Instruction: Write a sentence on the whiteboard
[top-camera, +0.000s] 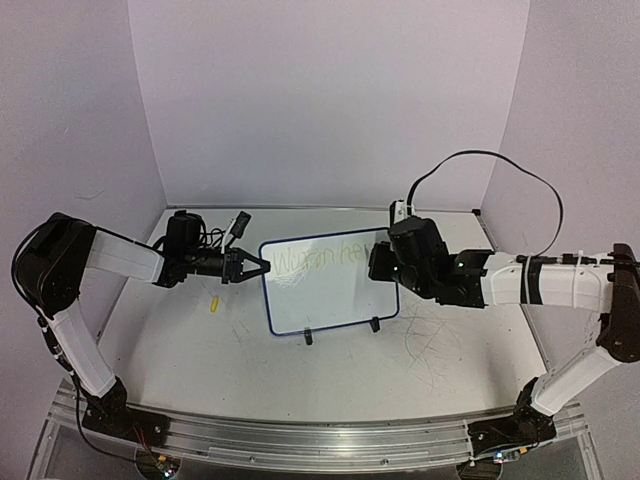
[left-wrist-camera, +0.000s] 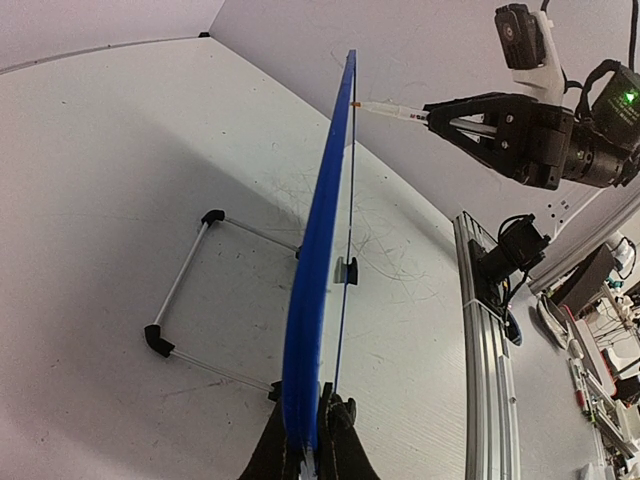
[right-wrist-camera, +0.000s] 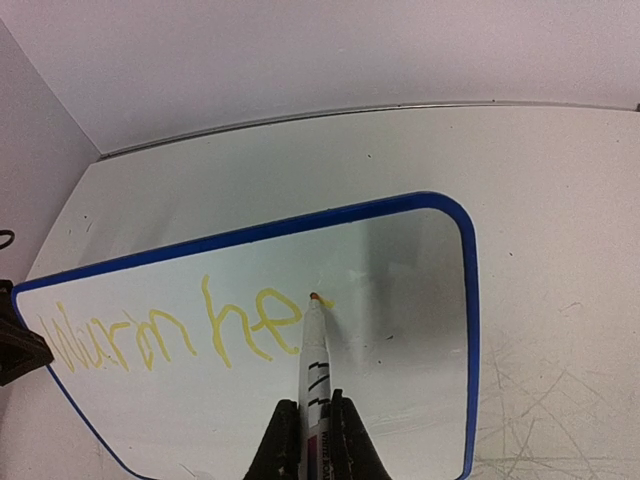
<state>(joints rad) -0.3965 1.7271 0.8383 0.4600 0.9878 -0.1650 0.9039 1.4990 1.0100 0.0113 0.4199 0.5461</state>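
Note:
The whiteboard (top-camera: 330, 290) stands on its two black feet mid-table, blue-framed. It is edge-on in the left wrist view (left-wrist-camera: 318, 260) and face-on in the right wrist view (right-wrist-camera: 420, 330). The sentence (right-wrist-camera: 170, 330) is one line of yellow strokes, faint in the top view (top-camera: 320, 256). My left gripper (top-camera: 252, 266) is shut on the board's left edge (left-wrist-camera: 308, 440). My right gripper (top-camera: 378, 262) is shut on a white marker (right-wrist-camera: 316, 365). The marker's tip touches the board just right of the last yellow letter. The marker also shows in the left wrist view (left-wrist-camera: 392, 111).
A small yellow object (top-camera: 213, 302) lies on the table left of the board. My left wrist camera sits behind the left gripper. Grey scribbles (top-camera: 425, 345) mark the tabletop at the right. The board's wire stand (left-wrist-camera: 185, 290) rests behind it. Walls enclose the table.

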